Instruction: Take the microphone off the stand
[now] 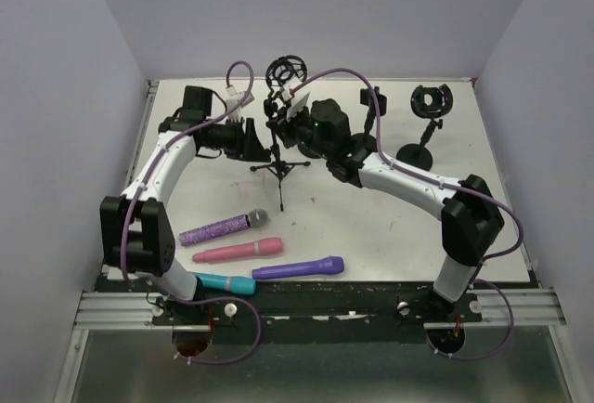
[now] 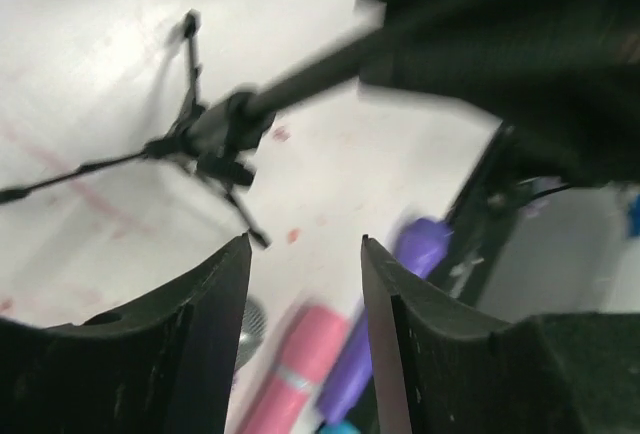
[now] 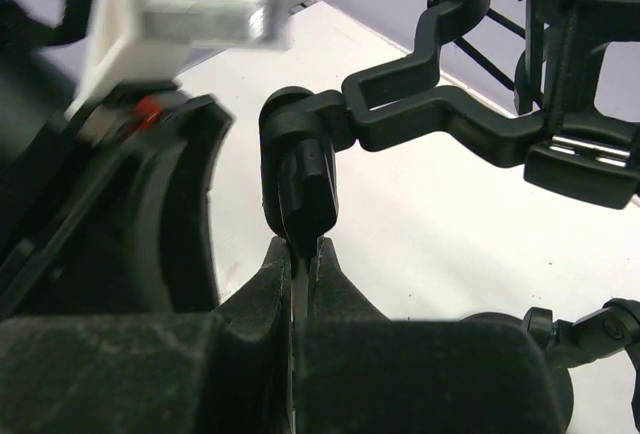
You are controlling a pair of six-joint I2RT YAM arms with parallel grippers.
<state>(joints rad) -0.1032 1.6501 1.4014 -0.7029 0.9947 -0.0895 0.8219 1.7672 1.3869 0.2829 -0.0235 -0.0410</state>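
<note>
teal microphone [image 1: 225, 283]: nearest the arm bases, flat on the table [image 1: 371, 227] at its near edge, partly under the left arm's base link.
purple microphone [image 1: 299, 267]: just right of the teal one, lying crosswise, tail toward the left.
pink microphone [image 1: 238, 252]: one row farther back, flat, close beside the purple one without clear contact.
glitter-purple microphone [image 1: 225, 228]: farthest of the four, tilted, silver mesh head pointing toward the centre of the table.
task status: the only microphones in view lie on the table, well apart from both stands.
left gripper [image 2: 305, 244]: released. fingers apart with only table and the microphones on it showing between them. sits just left of the stand's pole. pole and leg hub show blurred beyond the fingertips in the wrist view.
tripod stand [image 1: 278, 166]: mid-table between the two grippers, thin legs spread on the table.
right gripper [image 3: 305, 246]: clenched, pads pressed together. tips meet the underside of the joint knob [image 3: 305, 199] on the stand's clamp arm. cannot tell whether any part of the knob is pinched.
shock mount [image 1: 286, 71]: black ring at the top of the tripod stand, toward the far wall.
second stand [image 1: 422, 138]: far right, round base, upright, with its own ring mount [image 1: 432, 99] on top, well apart from both grippers.
</note>
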